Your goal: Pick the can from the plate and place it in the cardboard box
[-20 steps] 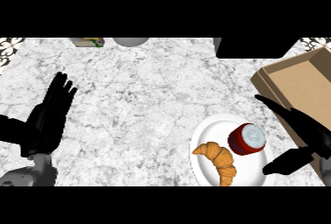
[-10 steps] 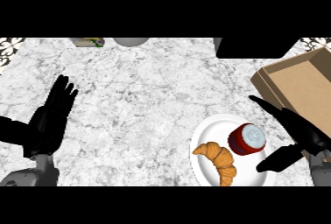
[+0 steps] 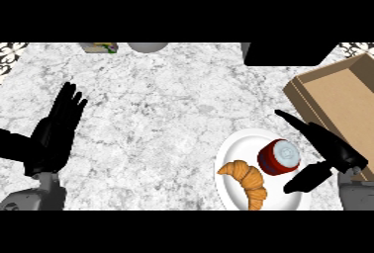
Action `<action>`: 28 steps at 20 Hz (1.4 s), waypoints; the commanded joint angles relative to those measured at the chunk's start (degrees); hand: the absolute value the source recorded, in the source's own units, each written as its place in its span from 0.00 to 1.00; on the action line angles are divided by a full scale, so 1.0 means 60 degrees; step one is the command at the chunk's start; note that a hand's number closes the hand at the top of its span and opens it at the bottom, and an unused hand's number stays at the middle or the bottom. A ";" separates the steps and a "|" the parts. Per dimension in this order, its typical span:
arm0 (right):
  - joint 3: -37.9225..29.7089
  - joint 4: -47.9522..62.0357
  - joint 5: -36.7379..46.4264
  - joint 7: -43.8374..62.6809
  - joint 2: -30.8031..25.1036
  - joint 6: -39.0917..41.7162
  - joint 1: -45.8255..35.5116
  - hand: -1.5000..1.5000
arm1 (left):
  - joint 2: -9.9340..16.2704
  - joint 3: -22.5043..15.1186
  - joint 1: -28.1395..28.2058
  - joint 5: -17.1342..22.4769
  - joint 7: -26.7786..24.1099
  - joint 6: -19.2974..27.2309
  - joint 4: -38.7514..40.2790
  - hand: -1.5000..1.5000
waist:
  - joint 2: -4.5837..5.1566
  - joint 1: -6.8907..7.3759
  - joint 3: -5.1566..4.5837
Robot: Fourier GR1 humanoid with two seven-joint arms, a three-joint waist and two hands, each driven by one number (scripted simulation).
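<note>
At near right, the can [image 3: 280, 157] is standing on the plate [image 3: 237, 148] beside a croissant [image 3: 247, 179]. The right hand [image 3: 327, 150] is flanking it, fingers and thumb spread, not touching. The cardboard box [image 3: 337, 106] is sitting just beyond. The left hand [image 3: 53, 133] is resting open at left.

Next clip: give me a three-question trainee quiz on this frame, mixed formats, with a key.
1. True or false: the can lies inside the cardboard box.
2. Multiple choice: what shares the plate with the can? A) a croissant B) a spoon C) an apple
3. Fill in: the hand nearest the can is the robot's ____ hand.

Key
1. False; it sits on the plate.
2. A
3. right; it is open beside the can, while the left hand rests open at the view's left.
</note>
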 commanded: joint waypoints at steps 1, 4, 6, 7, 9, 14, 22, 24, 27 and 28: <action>0.0457 -0.0999 0.0281 0.0140 0.0484 -0.0112 0.1025 0.00 | -0.0385 -0.0259 -0.0002 -0.0390 -0.0118 0.0254 -0.0018 0.50 | -0.0008 -0.0037 0.0000; 0.0069 0.0925 0.0744 -0.0606 0.0260 -0.0229 -0.0228 0.00 | -0.0234 0.0001 0.0021 -0.0254 -0.0053 -0.0075 -0.0002 0.50 | 0.0003 0.0014 0.0001; 0.0279 0.0253 0.0854 -0.0391 0.0493 -0.0296 0.0175 0.00 | 0.0006 0.0454 -0.0059 0.0059 -0.0382 -0.0508 0.0608 0.50 | 0.0001 -0.0003 0.0000; -0.0008 -0.0292 0.0486 -0.0119 0.0364 0.0235 0.0404 0.00 | -0.0444 -0.0078 0.0392 -0.0352 -0.0342 -0.0182 0.0017 0.50 | -0.0004 -0.0007 0.0000; -0.0183 0.0240 0.0569 -0.0644 0.0259 0.0256 0.0129 0.00 | -0.0334 0.0152 -0.0266 -0.0391 -0.0221 -0.0177 0.0621 0.50 | 0.0000 -0.0011 0.0000; 0.0290 0.1043 0.1573 -0.1649 0.0599 -0.0770 0.0363 0.00 | -0.0333 0.0267 -0.0081 -0.0217 -0.0359 -0.0456 0.0376 0.50 | 0.0002 0.0001 0.0001; 0.0559 -0.0086 0.2271 -0.2704 -0.0160 -0.0935 0.0890 1.00 | -0.0797 -0.0445 0.0489 -0.0989 0.0083 0.0167 -0.0500 0.50 | -0.0016 -0.0028 0.0001; 0.0610 0.0306 0.2532 -0.2497 0.0423 -0.1429 0.0368 1.00 | -0.0390 0.0159 0.0384 -0.0432 0.0215 -0.0281 -0.0467 0.50 | -0.0005 0.0002 0.0001; 0.1355 -0.0252 0.3246 -0.1888 0.0834 -0.1723 0.0192 1.00 | -0.0482 0.0314 0.0041 -0.0408 -0.0359 -0.0310 0.0478 0.50 | -0.0004 -0.0029 -0.0005; 0.1947 -0.0666 0.3863 -0.1917 0.0726 -0.1902 0.0764 1.00 | -0.0725 -0.0163 0.0116 -0.0818 0.0217 0.0156 -0.0357 0.50 | -0.0027 -0.0041 -0.0001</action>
